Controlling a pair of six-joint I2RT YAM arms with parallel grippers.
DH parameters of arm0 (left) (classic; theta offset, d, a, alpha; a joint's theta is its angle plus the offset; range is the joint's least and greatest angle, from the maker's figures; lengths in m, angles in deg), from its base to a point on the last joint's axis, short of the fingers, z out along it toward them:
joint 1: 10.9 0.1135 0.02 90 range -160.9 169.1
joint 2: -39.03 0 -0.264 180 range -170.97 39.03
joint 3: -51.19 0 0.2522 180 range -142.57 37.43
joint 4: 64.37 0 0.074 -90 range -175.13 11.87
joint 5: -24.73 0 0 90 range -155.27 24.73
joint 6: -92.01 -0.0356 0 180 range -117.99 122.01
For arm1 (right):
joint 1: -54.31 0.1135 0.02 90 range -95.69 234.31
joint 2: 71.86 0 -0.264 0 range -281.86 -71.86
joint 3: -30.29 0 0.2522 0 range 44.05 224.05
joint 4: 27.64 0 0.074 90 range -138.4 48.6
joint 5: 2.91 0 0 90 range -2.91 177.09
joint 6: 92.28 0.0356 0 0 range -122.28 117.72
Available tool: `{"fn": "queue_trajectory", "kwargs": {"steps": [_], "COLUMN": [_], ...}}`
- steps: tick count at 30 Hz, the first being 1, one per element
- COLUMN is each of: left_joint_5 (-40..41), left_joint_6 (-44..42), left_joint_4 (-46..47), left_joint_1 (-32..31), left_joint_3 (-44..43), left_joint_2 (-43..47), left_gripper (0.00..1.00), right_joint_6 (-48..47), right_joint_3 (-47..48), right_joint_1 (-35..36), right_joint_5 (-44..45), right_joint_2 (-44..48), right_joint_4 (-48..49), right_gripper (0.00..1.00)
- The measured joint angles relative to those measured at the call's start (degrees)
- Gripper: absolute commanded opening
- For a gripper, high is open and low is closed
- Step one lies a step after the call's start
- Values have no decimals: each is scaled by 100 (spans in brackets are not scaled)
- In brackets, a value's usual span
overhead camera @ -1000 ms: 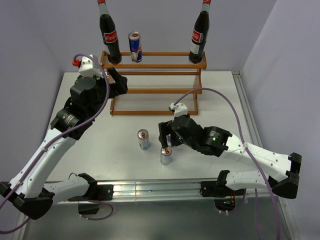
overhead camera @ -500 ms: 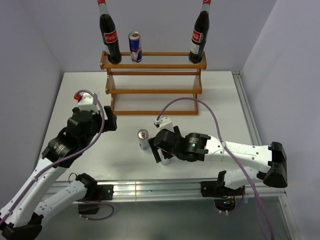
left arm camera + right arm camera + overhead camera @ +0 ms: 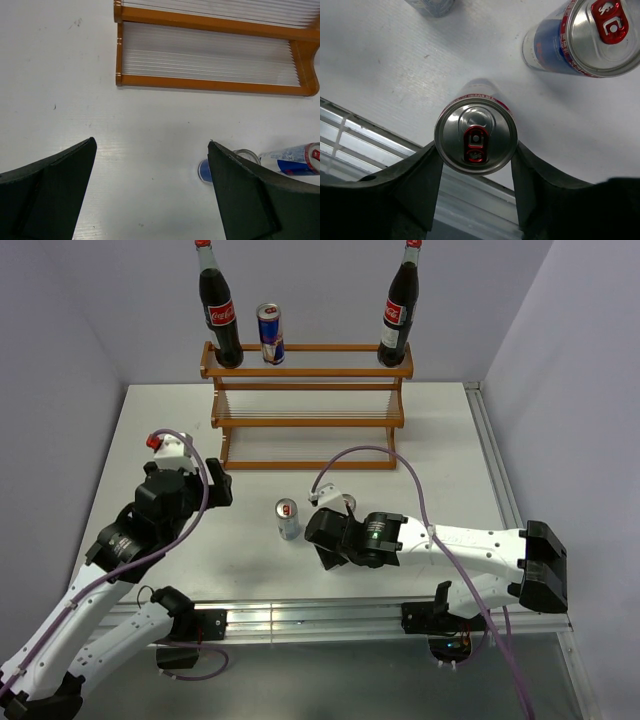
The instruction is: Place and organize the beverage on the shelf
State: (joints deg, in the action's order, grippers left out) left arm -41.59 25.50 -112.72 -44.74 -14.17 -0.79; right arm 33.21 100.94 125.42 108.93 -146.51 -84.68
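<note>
— Closing on a drink, is it?
— Yes. The right gripper (image 3: pixel 476 149), wide a second ago, now presses both sides of the slim blue-and-silver can with a red tab (image 3: pixel 475 131), which stands upright near the front edge of the white table (image 3: pixel 440 440).
— Firmly?
— Probably; the contact is partly hidden. The left gripper (image 3: pixel 151 150), pulled back from the reddish-brown wooden stepped shelf (image 3: pixel 305 422), hangs wide open. A lift to the rack looks next.

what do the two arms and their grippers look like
Both arms have white links and black joint housings, with a purple cable looping from each wrist. The left arm carries a white wrist mount with a red cap; the right arm shows a small green light. The gripper fingers are matte black wedges.
</note>
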Motion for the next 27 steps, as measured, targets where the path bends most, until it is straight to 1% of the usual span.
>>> {"fn": "queue_trajectory", "kwargs": {"steps": [2, 6, 9, 14, 21, 27], "left_joint_5": [151, 343, 356, 273, -243, -385], "left_joint_6": [42, 157, 302, 601, 890, 927], "left_joint_4": [-33, -83, -98, -42, 289, 474], "left_joint_1": [0, 0, 0, 0, -28, -260], "left_joint_3": [-2, -28, -129, -332, -341, -341], "left_joint_2": [13, 9, -31, -168, -446, -612], "left_gripper": [100, 99, 100, 100, 99, 100], "right_joint_6": [-31, -68, -107, -201, -299, -407], "right_joint_3": [17, 33, 76, 223, 330, 317], "right_joint_1": [0, 0, 0, 0, 0, -17], "right_joint_5": [9, 9, 11, 48, 208, 216], "right_joint_2": [-37, -46, -37, 149, 455, 490], "right_joint_4": [15, 15, -70, -258, -319, -289], "right_gripper": [54, 38, 34, 30, 27, 26]}}
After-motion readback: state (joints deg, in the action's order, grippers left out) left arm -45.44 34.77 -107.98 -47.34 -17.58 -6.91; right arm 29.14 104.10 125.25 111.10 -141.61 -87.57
